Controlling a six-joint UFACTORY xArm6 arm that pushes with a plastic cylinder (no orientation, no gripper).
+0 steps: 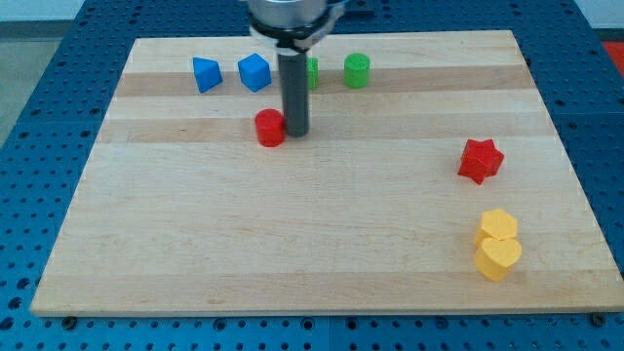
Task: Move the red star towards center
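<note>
The red star (481,160) lies at the view's right side of the wooden board (292,244), a little above mid-height. My tip (295,133) stands far to its left, in the upper middle of the board. It is just right of a red cylinder (270,128), touching or nearly touching it. The rod rises from the tip to the arm's head at the view's top.
Two blue blocks (206,74) (254,72) sit at the top left. A green block (311,71) is partly hidden behind the rod; a green cylinder (357,70) is right of it. Two yellow blocks (498,225) (498,258) sit at the bottom right, below the star.
</note>
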